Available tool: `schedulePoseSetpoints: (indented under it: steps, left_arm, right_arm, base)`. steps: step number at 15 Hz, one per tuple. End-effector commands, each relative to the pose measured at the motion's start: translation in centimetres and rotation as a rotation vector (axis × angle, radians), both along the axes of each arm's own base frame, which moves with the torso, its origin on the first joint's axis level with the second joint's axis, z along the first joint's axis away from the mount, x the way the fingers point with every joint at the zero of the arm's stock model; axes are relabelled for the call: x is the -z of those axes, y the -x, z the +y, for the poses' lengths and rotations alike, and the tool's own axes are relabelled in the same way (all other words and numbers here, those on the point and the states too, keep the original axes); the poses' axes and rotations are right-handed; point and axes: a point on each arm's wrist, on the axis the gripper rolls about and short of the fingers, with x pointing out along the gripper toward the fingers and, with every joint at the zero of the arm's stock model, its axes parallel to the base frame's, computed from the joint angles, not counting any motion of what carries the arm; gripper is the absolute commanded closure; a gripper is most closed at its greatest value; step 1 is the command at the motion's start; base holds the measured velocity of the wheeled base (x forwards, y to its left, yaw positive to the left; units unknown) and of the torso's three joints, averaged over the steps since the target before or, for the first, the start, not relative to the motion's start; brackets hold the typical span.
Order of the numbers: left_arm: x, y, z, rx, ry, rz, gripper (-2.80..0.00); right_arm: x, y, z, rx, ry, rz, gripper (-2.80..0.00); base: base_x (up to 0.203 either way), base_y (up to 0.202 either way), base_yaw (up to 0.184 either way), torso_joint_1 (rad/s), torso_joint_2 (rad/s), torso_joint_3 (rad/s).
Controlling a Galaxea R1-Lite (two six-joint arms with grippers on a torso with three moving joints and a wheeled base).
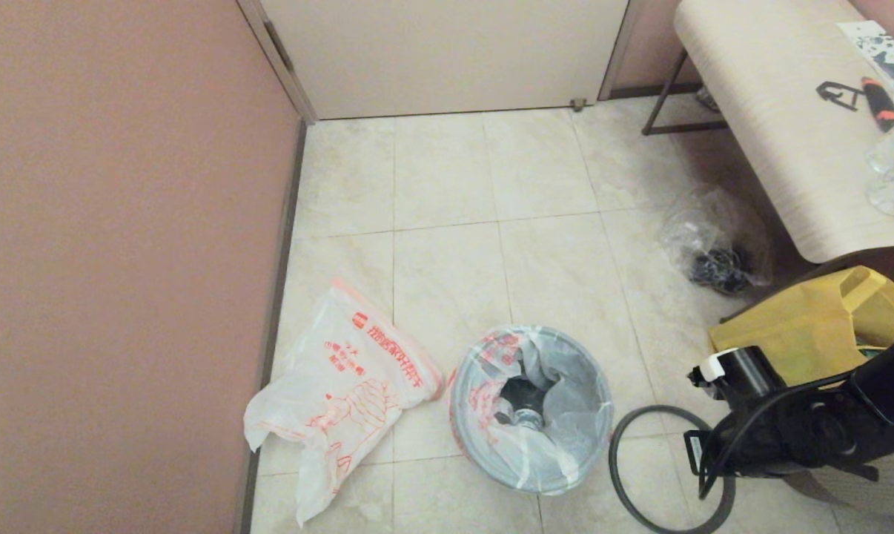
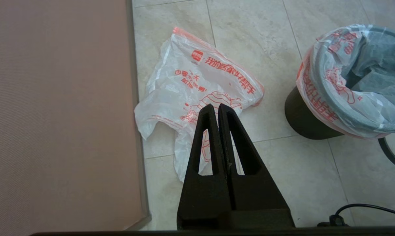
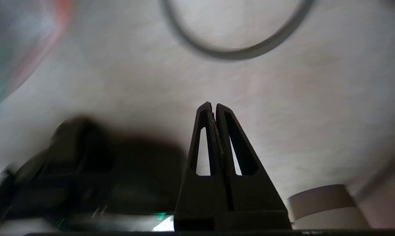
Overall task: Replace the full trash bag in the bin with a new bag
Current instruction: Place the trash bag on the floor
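Note:
The bin (image 1: 491,463) stands on the tiled floor, and the full trash bag (image 1: 558,415) lines it, folded over its rim. In the left wrist view the bin's black wall (image 2: 302,114) shows under the full trash bag (image 2: 358,95). The new bag (image 1: 343,386), with bold red print, lies flat to the bin's left by the wall. My left gripper (image 2: 215,105) hovers shut and empty above the new bag (image 2: 197,85). It is out of the head view. My right arm (image 1: 803,430) is low to the bin's right, its gripper (image 3: 213,105) shut on nothing.
A dark ring (image 1: 614,467) lies on the floor between the bin and my right arm. A yellow tote (image 1: 810,334) and a clear bag with black cords (image 1: 714,245) sit at the right, under a pale table (image 1: 773,111). A pink wall (image 1: 121,259) bounds the left.

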Motion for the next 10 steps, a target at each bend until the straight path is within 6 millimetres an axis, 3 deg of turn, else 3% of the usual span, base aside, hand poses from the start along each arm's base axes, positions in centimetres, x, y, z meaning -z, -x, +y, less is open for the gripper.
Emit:
schedulePoseSetpoints:
  steps: [1, 4, 5, 6, 10]
  left_arm:
    - [0.0, 0.0, 0.0, 0.001, 0.0, 0.002, 0.0]
    - [0.0, 0.0, 0.0, 0.0, 0.0, 0.002, 0.0]
    - [0.0, 0.0, 0.0, 0.0, 0.0, 0.002, 0.0]
    - [0.0, 0.0, 0.0, 0.0, 0.0, 0.002, 0.0]
    - [0.0, 0.0, 0.0, 0.0, 0.0, 0.002, 0.0]
  right_arm:
    - [-0.5, 0.5, -0.2, -0.019, -0.057, -0.005, 0.0]
    - [0.3, 0.5, -0.3, -0.056, -0.147, 0.026, 0.0]
    - [1.0, 0.0, -0.2, -0.07, -0.156, 0.023, -2.49]
    - [1.6, -0.7, 0.0, -0.096, -0.154, -0.014, -2.8]
    - [4.0, -3.4, 0.4, -0.176, -0.117, -0.074, -2.8]
  base:
    - [0.0, 0.0, 0.0, 0.0, 0.0, 0.0]
    - [0.0, 0.0, 0.0, 0.0, 0.0, 0.0]
    - [0.0, 0.0, 0.0, 0.0, 0.0, 0.0]
    - [0.0, 0.0, 0.0, 0.0, 0.0, 0.0]
    - [0.0, 0.0, 0.0, 0.0, 0.0, 0.0]
